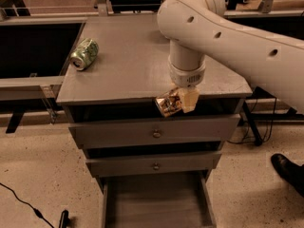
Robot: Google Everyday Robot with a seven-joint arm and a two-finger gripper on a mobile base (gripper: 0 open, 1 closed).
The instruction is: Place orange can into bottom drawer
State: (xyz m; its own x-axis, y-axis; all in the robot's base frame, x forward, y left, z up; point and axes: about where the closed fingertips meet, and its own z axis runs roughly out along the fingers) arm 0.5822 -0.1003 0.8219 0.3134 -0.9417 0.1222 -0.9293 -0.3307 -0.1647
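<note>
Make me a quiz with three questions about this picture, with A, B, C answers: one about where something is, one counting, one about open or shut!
1. Where is the green can?
A. on the cabinet top
B. on the floor
C. under the cabinet

2. How many round knobs are there?
A. one
B. two
C. four

3. The bottom drawer is:
A. shut
B. pulled open
C. missing

Answers:
1 A, it lies on its side on the left part of the top.
2 B, one knob on each of the two shut drawers.
3 B, its plank floor shows; the gripper holds the orange can higher up, at the cabinet's front edge.
</note>
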